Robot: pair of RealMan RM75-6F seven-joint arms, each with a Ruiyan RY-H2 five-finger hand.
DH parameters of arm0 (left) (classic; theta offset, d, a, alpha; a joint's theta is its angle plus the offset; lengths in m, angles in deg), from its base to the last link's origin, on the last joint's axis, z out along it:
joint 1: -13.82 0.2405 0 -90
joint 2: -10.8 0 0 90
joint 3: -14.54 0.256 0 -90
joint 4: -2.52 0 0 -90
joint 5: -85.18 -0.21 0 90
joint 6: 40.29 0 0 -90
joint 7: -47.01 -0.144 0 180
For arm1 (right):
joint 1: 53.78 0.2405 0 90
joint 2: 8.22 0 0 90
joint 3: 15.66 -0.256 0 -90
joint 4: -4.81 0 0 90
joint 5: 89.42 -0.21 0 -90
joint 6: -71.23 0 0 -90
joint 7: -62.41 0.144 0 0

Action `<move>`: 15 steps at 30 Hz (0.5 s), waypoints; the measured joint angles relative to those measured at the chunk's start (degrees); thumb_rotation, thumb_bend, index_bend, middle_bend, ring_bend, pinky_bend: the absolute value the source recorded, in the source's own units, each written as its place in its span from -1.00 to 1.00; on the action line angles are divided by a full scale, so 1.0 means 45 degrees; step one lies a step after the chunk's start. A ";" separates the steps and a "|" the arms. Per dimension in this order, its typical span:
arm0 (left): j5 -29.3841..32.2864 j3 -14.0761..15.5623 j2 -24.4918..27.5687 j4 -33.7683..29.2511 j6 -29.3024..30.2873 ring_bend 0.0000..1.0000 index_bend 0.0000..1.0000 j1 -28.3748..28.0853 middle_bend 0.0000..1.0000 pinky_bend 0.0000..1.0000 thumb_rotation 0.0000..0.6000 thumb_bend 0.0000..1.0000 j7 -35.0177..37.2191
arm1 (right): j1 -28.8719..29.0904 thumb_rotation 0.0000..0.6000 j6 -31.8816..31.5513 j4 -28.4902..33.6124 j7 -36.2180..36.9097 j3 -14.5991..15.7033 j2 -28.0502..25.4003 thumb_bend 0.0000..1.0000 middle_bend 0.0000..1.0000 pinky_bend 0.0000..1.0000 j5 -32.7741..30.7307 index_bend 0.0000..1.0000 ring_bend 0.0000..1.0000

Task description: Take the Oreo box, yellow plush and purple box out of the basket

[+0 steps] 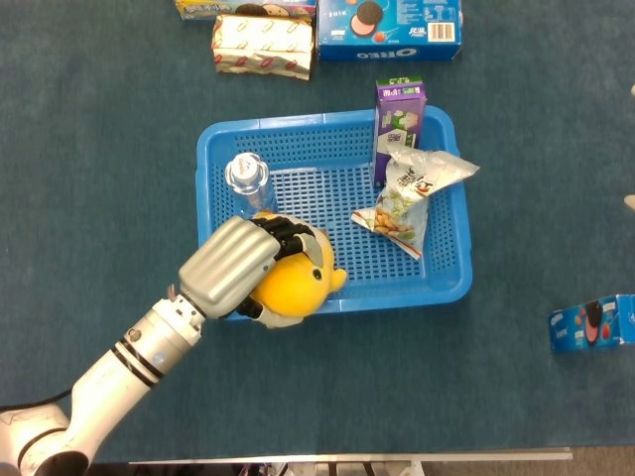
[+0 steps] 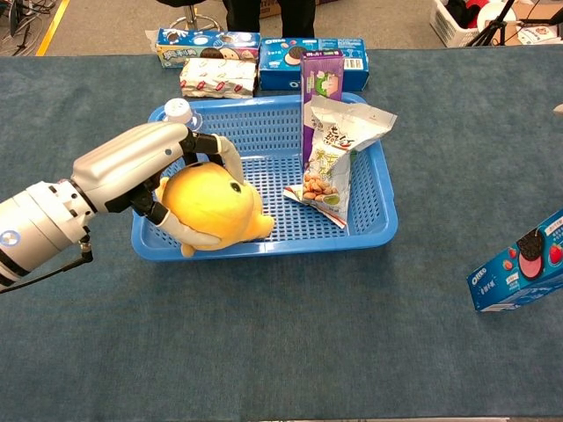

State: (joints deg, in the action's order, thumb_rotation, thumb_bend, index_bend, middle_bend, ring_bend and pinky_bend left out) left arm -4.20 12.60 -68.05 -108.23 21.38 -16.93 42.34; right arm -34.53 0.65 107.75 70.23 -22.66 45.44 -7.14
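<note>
Lower left of the blue plastic basket [image 1: 451, 208] — left hand [image 1: 230, 268], fingers curled around the round yellow plush [image 1: 294, 282] — gripping it.

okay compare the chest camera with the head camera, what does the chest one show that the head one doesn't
Only the chest view shows the floor beyond the table's far edge, with a chair base and a white crate.

Only the head view looks straight down on the bottle's cap and shows the table's near edge.

Both show the left hand gripping the yellow plush inside the blue basket, the purple box standing at the back, the snack bag leaning beside it, and an Oreo box out on the table at right.
</note>
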 measured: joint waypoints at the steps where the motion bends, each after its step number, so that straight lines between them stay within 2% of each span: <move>1: -0.0035 0.0000 0.0113 -0.0170 0.0065 -0.21 -0.04 0.0015 -0.16 0.47 1.00 -1.00 -0.0019 | -0.0019 1.00 -0.0025 -0.0007 0.0021 -0.0002 -0.0006 -1.00 -0.46 -0.39 0.0001 -0.64 -0.57; 7: -0.0294 0.0004 0.1078 -0.1393 0.0649 -0.19 -0.01 0.0226 -0.14 0.49 1.00 -1.00 -0.0450 | -0.0136 1.00 -0.0145 -0.0016 0.0137 0.0016 -0.0049 -1.00 -0.46 -0.39 0.0028 -0.64 -0.57; 15: -0.0289 0.0080 0.2023 -0.2698 0.1388 -0.17 0.02 0.0732 -0.12 0.50 1.00 -1.00 -0.2464 | -0.0231 1.00 -0.0250 -0.0046 0.0283 0.0021 -0.0057 -1.00 -0.46 -0.39 0.0087 -0.64 -0.57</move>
State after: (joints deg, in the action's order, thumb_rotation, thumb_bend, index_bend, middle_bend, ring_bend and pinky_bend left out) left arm -5.51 12.96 -58.95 -120.37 27.63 -13.63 31.25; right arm -35.56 -0.47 107.54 71.51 -22.57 45.19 -6.75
